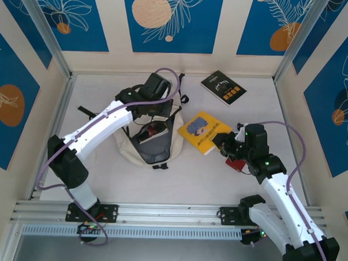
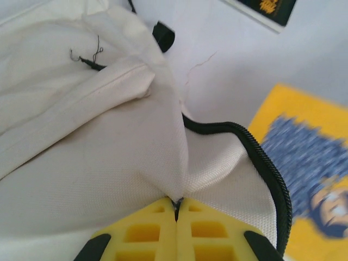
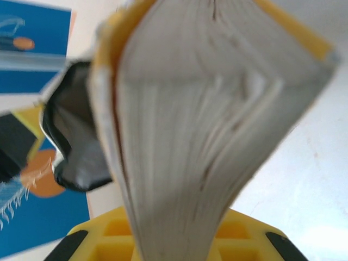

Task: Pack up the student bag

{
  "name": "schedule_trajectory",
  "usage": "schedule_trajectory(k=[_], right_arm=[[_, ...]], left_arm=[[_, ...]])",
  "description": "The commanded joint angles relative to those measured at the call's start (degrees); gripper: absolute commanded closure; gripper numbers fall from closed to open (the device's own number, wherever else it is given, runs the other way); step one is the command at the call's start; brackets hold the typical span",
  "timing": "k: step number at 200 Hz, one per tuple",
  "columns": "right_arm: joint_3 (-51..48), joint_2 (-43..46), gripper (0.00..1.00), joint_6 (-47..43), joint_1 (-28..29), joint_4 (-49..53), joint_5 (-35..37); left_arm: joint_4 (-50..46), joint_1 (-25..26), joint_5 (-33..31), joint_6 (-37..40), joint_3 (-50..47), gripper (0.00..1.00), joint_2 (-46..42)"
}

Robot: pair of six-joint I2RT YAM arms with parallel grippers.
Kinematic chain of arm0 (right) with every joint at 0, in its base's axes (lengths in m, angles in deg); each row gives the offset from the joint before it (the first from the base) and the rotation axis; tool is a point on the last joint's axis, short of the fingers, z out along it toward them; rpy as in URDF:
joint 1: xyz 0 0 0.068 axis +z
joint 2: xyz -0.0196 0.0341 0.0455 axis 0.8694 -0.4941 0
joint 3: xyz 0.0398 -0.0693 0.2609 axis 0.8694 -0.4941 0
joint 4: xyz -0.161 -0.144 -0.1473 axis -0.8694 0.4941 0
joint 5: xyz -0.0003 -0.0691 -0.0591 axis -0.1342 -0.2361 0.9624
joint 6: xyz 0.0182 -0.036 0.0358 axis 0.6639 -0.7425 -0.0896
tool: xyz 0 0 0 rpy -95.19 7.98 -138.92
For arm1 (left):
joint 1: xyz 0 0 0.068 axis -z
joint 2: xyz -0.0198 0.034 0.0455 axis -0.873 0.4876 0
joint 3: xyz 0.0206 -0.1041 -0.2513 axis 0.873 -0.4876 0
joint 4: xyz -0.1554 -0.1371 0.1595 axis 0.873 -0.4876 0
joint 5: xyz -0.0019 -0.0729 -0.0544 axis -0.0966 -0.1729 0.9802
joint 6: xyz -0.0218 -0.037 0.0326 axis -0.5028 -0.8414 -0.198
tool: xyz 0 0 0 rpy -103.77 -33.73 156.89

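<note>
The student bag [image 1: 139, 149] lies mid-table, cream canvas with its mouth open on a grey lining. My left gripper [image 1: 156, 119] is over the bag's top rim. In the left wrist view its yellow fingers [image 2: 157, 234] are shut on a pinched fold of the bag's cream fabric [image 2: 109, 152], next to the black zipper [image 2: 266, 163]. My right gripper [image 1: 221, 142] is shut on a yellow book [image 1: 204, 130], held just right of the bag. Its page edges [image 3: 196, 125] fan out above the right gripper [image 3: 176, 244], with the bag's open mouth [image 3: 73, 144] behind them.
A black book [image 1: 223, 87] lies at the back of the table, right of the bag. A small red item [image 1: 236, 164] lies under the right wrist. Black straps [image 1: 85, 111] trail left of the bag. Patterned walls enclose the table on three sides.
</note>
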Motion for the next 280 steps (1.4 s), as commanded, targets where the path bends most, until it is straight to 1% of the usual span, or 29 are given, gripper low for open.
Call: schedule_trajectory(k=[1, 25, 52, 72, 97, 122, 150, 162, 181, 212, 241, 280], right_arm=[[1.6, 1.93, 0.91, 0.02, 4.52, -3.44, -2.59], [1.73, 1.94, 0.91, -0.9, 9.53, -3.33, 0.77], [2.67, 2.11, 0.91, -2.1, 12.4, -3.73, 2.48], [1.38, 1.33, 0.91, -0.64, 14.08, -9.11, 2.15], [0.75, -3.12, 0.91, 1.82, 16.21, -16.3, 1.59], [1.04, -7.12, 0.91, 3.79, 18.73, -22.83, 6.07], [2.2, -13.12, 0.91, 7.58, 20.72, -24.87, 12.79], [0.99, -15.63, 0.91, 9.59, 22.05, -29.49, 15.64], [-0.46, -20.37, 0.91, 12.86, 23.84, -36.71, 17.44], [1.52, -26.66, 0.91, 13.82, 26.78, -40.6, 21.67], [1.31, -29.85, 0.91, 15.77, 30.48, -46.17, 30.07], [4.99, -36.63, 0.9, 18.06, 30.97, -50.3, 32.01]], left_arm=[[2.06, 0.41, 4.09, 0.46, 3.74, 1.0, 0.93], [1.43, 0.41, 4.57, 0.27, 4.17, 1.0, 2.4], [0.62, 0.41, 4.43, 0.21, 4.06, 1.0, 3.25], [0.73, 0.42, 5.04, 0.16, 4.0, 1.0, 3.53], [1.18, 0.47, 5.62, -0.16, 4.18, 1.0, 3.36], [1.09, 0.4, 5.84, -0.29, 4.33, 1.0, 3.1], [1.43, 0.41, 5.36, -0.53, 4.16, 1.0, 2.35], [1.75, 0.42, 5.52, -0.69, 4.32, 1.0, 2.18], [1.65, 0.41, 5.56, -0.69, 4.52, 1.0, 2.11], [2.23, 0.43, 5.86, -0.89, 3.35, 1.0, 1.5], [2.64, 0.43, 6.28, -0.7, 3.23, 1.0, 1.15], [2.81, 0.41, 6.11, 0.37, 3.86, 1.0, 0.17]])
